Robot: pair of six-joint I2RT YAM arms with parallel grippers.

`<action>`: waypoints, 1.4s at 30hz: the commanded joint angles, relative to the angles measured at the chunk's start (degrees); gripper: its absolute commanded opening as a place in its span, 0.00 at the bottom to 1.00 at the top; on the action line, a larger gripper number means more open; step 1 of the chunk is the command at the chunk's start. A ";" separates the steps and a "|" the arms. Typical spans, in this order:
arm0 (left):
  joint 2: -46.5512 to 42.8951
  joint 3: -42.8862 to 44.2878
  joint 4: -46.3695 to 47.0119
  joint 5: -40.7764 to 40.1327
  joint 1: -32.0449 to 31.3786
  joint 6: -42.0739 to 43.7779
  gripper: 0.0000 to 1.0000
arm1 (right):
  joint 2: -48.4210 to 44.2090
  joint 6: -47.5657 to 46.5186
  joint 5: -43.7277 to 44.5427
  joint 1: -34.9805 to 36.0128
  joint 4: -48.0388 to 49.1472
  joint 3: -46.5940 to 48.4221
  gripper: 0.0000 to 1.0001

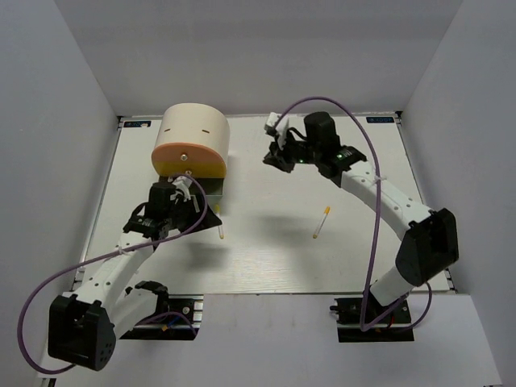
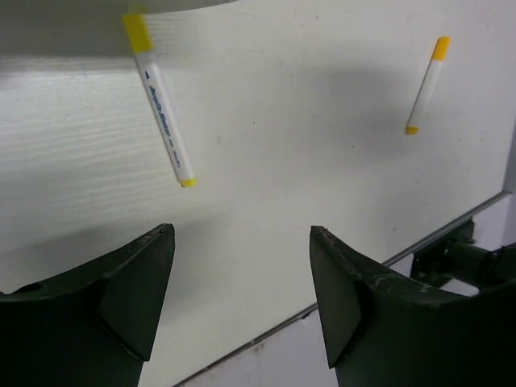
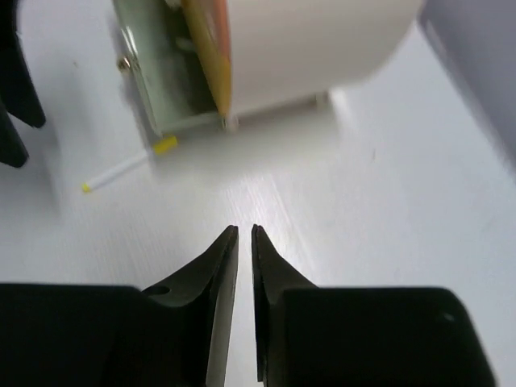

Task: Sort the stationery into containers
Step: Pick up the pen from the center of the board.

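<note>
Two white marker pens with yellow ends lie on the white table. One pen point(image 1: 219, 231) point(image 2: 161, 113) point(image 3: 125, 168) rests just in front of the cream organiser point(image 1: 191, 133) point(image 3: 314, 48), below its opened drawer point(image 1: 208, 189) point(image 3: 165, 81). The other pen point(image 1: 322, 222) point(image 2: 426, 85) lies mid-table. My left gripper point(image 1: 205, 211) point(image 2: 242, 234) hovers open beside the first pen, nothing between its fingers. My right gripper point(image 1: 276, 156) point(image 3: 244, 230) hangs to the right of the organiser, jaws shut with only a sliver between them, holding nothing.
The organiser's orange and yellow drawer fronts point(image 1: 189, 160) face the arms. The table's near edge point(image 2: 451, 222) shows close to the left gripper. White walls enclose the table on three sides.
</note>
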 commanded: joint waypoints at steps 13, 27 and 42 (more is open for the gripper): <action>16.29 5.91 4.97 -41.18 -22.63 -9.58 0.73 | -15.34 11.50 4.47 -11.76 4.34 -20.56 0.49; 29.04 11.03 0.57 -57.88 -32.04 -19.08 0.56 | -17.37 13.88 0.34 -16.07 5.84 -23.90 0.51; 33.43 6.02 4.87 -58.26 -33.11 -21.20 0.45 | -19.48 15.29 -1.95 -18.18 6.89 -27.42 0.51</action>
